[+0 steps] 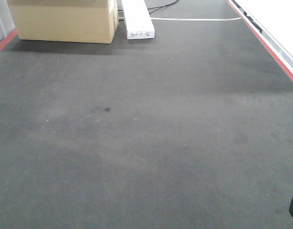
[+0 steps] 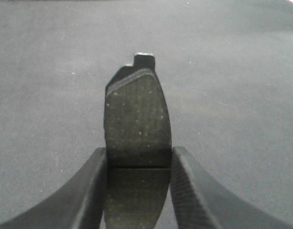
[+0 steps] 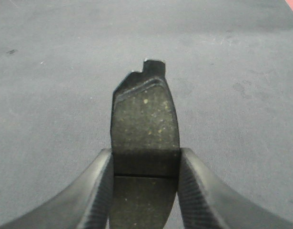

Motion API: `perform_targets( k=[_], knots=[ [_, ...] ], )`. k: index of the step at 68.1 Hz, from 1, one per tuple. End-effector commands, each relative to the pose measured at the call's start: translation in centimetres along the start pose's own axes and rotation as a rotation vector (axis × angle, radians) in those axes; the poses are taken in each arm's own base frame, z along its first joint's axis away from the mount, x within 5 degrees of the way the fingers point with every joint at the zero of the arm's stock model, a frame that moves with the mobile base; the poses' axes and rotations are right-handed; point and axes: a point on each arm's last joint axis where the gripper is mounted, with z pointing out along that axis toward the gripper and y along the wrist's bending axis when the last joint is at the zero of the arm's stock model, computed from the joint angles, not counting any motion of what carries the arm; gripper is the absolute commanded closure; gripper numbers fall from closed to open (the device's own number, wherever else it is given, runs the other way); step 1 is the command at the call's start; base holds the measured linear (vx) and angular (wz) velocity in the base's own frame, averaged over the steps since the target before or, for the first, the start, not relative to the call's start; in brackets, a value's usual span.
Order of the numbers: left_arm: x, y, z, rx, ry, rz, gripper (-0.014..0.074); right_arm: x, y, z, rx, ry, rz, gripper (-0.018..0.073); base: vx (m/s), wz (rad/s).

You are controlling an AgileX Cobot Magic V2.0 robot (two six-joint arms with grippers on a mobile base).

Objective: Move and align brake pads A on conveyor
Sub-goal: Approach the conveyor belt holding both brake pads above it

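Left gripper point(image 2: 139, 158): two dark textured fingers point(image 2: 91, 186) clamped on the long edges of brake pad one point(image 2: 136, 119), gripping at its thin centre groove. The grey-brown speckled friction face is turned to the wrist camera, and the far end, with a dark backing-plate tab, points away from the gripper. The pad is held clear of the conveyor point(image 2: 241, 95) beneath it. Right gripper point(image 3: 146, 158): same pose, fingers point(image 3: 96, 188) closed on both sides of brake pad two point(image 3: 145, 119) at the groove, tab end forward, over the dark belt point(image 3: 55, 95); likewise held clear of the belt. Conveyor point(image 1: 146, 143), front view: wide matte grey-black surface, a small dark spot point(image 1: 107, 109) left of centre, a red edge stripe point(image 1: 265, 45) along the right side. Far end of the belt: cardboard box point(image 1: 65, 19), and a long white box point(image 1: 136, 19) just beside it.
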Motion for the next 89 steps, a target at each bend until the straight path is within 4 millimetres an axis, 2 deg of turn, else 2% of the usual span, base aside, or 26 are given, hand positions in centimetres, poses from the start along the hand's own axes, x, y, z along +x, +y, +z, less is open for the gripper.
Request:
perform_targets(
  k=[1,89],
  knots=[
    [-1.6,-0.28,-0.33,0.024,-0.101,0.007,0.0602,-1.82,0.11,-0.42,-0.007,-0.123,-0.01,0.0569,0.06,-0.01],
    [-1.6,-0.28,-0.33,0.024,-0.101,0.007,0.0602,-1.82,0.11,-0.42,-0.007,-0.123,-0.01,0.0569,0.03,-0.01]
  ],
)
